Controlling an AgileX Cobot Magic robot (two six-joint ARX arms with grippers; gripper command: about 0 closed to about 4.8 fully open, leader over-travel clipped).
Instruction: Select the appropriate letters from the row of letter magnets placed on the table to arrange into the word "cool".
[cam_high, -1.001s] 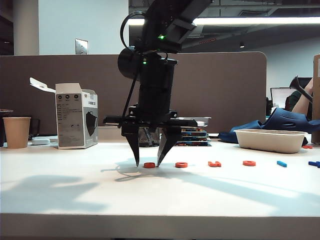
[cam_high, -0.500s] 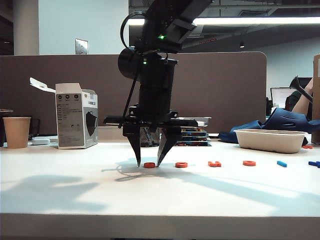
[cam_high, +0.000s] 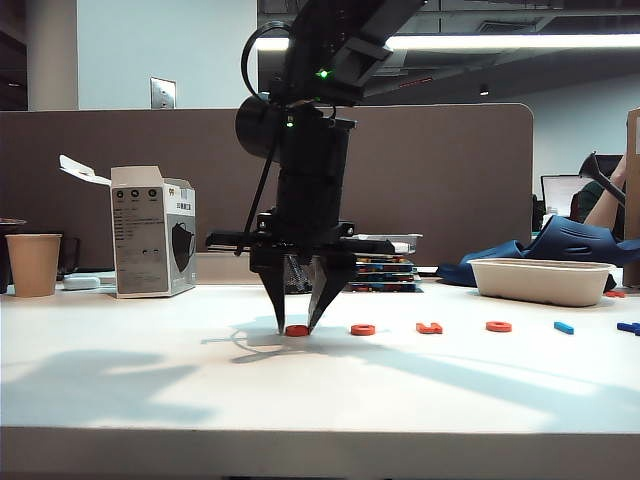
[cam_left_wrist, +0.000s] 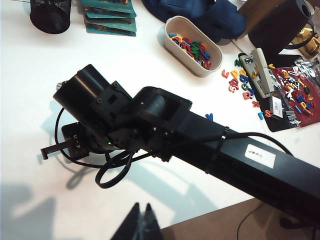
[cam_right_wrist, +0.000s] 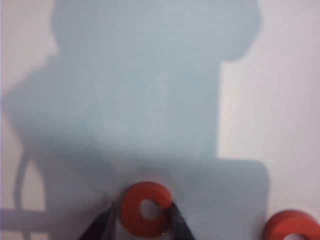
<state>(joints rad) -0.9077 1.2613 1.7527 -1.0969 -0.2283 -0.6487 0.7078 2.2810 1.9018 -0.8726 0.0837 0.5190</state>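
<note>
Right wrist view: my right jaws (cam_right_wrist: 141, 222) are closing around the C magnet (cam_right_wrist: 145, 209) on the counter (cam_high: 120, 380); left jaws (cam_left_wrist: 141, 220) together, raised behind it.

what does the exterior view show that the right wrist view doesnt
Only the exterior view shows the rest of the magnet row on the table: a hook-shaped orange-red magnet, another ring-like O and the light-blue bar, plus the paper cup and white tub.

Only the right wrist view shows that the letter between the fingers is a C, its opening visible.

Both show the right pincer with fingers on either side of that letter, and the neighbouring orange-red magnet.
</note>
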